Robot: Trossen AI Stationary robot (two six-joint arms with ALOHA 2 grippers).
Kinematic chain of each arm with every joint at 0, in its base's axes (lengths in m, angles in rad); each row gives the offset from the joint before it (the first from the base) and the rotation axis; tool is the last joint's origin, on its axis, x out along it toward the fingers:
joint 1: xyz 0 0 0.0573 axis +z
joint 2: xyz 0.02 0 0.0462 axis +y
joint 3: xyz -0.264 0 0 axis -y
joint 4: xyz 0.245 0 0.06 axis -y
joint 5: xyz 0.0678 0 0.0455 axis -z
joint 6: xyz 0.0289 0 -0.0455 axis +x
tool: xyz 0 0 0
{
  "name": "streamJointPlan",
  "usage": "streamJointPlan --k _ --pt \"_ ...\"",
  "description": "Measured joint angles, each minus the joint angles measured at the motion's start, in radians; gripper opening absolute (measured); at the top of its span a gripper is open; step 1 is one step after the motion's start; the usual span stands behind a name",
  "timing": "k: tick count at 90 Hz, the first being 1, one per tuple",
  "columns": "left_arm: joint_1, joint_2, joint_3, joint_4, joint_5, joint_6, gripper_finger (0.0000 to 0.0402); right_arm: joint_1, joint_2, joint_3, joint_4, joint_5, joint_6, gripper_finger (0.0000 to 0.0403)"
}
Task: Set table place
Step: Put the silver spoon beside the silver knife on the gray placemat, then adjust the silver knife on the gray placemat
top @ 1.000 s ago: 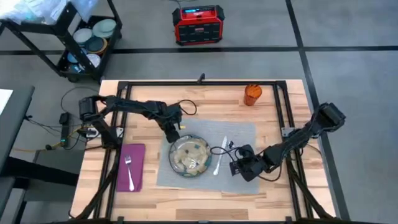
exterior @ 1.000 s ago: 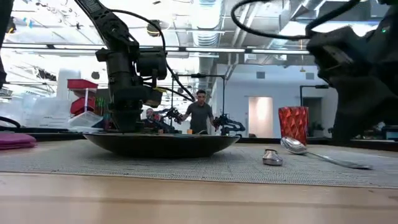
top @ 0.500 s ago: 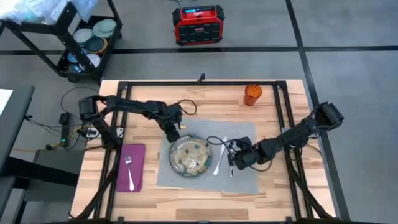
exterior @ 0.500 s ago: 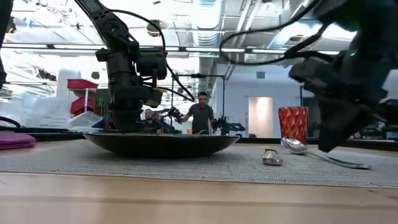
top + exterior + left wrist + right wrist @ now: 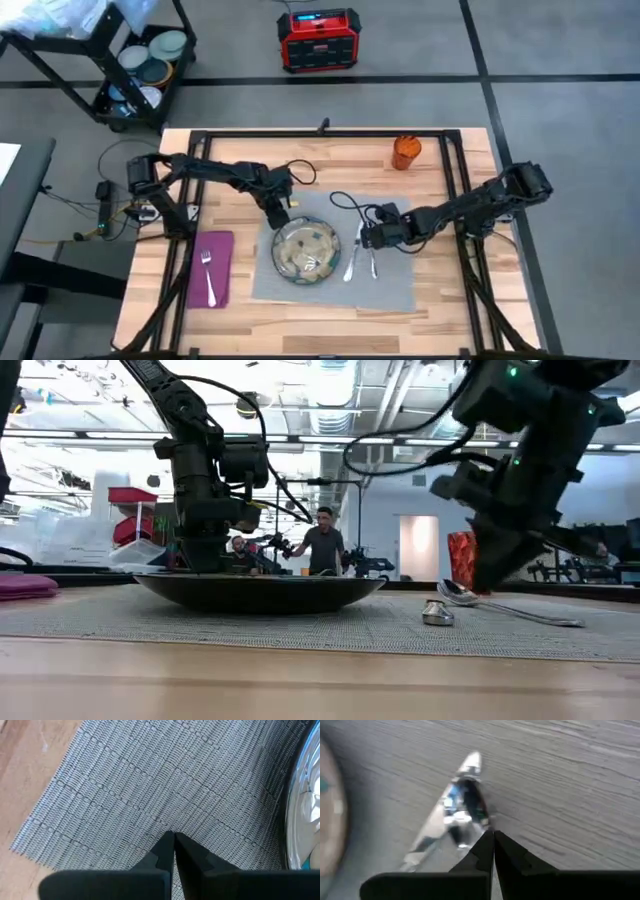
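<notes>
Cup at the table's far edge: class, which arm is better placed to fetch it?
Right, probably. The right gripper, jaws shut, is on the cup's side; the left gripper sits beyond the plate.

Grey ribbed mat (image 5: 390,285) — beige patterned plate (image 5: 306,250) at frame centre. Magenta napkin (image 5: 213,268) lower left; orange cup (image 5: 405,152) upper right, on light wooden planks (image 5: 350,170).

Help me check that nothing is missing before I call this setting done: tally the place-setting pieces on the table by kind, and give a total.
mat: 1
plate: 1
napkin: 1
fork: 1
knife: 1
spoon: 1
cup: 1
Total: 7
</notes>
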Motion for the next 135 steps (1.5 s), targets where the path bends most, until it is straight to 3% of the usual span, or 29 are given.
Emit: streamJointPlan --k 43,98,135 --pt "0.000 0.000 0.000 0.000 0.000 0.002 0.0000 0.064 0.124 0.002 0.374 -0.153 -0.060 0.0000" --pt "0.000 0.000 0.000 0.005 0.000 0.001 0.0000 0.035 0.135 0.025 0.413 -0.253 -0.166 0.0000" --pt "0.000 0.000 0.000 0.008 0.000 -0.008 0.0000 0.024 0.135 0.024 0.437 -0.259 -0.191 0.0000"
